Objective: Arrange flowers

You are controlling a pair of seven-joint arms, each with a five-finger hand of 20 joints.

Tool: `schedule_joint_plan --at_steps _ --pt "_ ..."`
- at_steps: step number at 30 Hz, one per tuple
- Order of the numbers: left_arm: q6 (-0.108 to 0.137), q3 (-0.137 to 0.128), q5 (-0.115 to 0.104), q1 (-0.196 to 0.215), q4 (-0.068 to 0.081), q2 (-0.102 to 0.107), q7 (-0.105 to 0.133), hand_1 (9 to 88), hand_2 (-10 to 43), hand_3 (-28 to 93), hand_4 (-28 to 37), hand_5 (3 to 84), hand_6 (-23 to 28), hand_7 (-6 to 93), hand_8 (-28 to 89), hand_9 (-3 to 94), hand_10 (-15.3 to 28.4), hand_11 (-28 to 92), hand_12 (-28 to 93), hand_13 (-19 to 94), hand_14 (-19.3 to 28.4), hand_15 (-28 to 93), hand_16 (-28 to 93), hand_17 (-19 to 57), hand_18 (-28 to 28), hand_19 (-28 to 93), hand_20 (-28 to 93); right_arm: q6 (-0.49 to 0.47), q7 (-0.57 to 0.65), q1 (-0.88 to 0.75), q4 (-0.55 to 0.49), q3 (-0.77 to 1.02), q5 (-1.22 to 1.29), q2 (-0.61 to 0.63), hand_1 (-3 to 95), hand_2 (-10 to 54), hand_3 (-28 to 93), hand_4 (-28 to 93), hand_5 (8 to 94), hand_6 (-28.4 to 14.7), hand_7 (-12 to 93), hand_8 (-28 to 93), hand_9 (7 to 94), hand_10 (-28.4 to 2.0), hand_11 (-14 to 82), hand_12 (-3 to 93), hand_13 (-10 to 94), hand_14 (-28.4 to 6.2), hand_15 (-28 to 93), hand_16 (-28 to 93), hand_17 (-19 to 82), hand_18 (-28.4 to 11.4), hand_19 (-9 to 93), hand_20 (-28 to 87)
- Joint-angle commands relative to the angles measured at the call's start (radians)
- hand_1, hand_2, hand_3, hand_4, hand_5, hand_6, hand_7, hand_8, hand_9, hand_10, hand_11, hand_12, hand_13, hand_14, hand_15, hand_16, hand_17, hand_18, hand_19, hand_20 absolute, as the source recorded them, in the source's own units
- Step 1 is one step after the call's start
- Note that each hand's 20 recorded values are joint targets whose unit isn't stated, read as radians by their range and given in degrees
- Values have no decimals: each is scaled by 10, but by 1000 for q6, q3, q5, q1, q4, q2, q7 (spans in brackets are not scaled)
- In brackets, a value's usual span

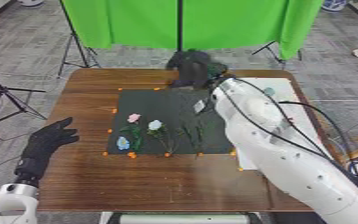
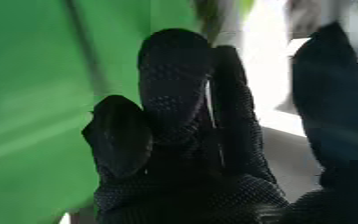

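Observation:
In the head view my right hand is over the table's back edge, its arm crossing above the table's right side. The right wrist view shows the right hand only part open, its fingers curled and bunched together, with nothing seen held between them. My left hand lies open over the table's left edge. On the dark mat lie a pink flower, a white flower and a light blue flower, with green stems. Blurred stems lie farther right, near a small white piece.
Orange markers dot the mat's edges on the brown table. A white board lies at the right, partly under my right arm, with a pale blue-green thing on it. Behind the table hangs a green cloth with black stands.

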Motion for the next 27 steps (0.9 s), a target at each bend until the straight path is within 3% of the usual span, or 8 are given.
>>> schedule_joint_plan --at_steps 1,3,9,27 --pt "4 -12 7 30 -12 -11 -10 271 101 611 -283 418 55 122 -66 459 144 225 117 427 195 260 -22 108 139 197 226 -79 213 -6 102 159 -5 140 227 -95 618 -137 485 -28 82 -58 569 -188 81 205 773 -93 572 333 504 -186 927 486" --pt "5 -8 7 28 -12 -14 -6 271 100 611 -283 418 56 123 -66 459 143 225 117 427 195 261 -22 108 139 197 226 -161 253 -2 142 167 19 138 200 -95 594 -134 470 -29 70 -56 558 -202 77 205 761 -109 572 332 493 -200 921 480" --pt "4 -4 7 25 -10 -17 -3 271 100 611 -283 419 56 123 -67 459 143 224 116 427 195 261 -22 108 139 197 226 -149 250 -9 263 146 -2 128 173 -95 562 -123 470 -27 60 -50 574 -217 84 214 750 -126 587 330 482 -213 917 472" --pt "4 -2 7 25 -9 -25 -1 270 100 614 -283 419 56 122 -67 458 143 224 116 425 195 261 -22 108 138 195 226 -140 252 -78 406 100 -60 104 301 -95 643 -135 540 0 121 -76 642 -181 143 219 799 -80 617 324 521 -195 932 476"
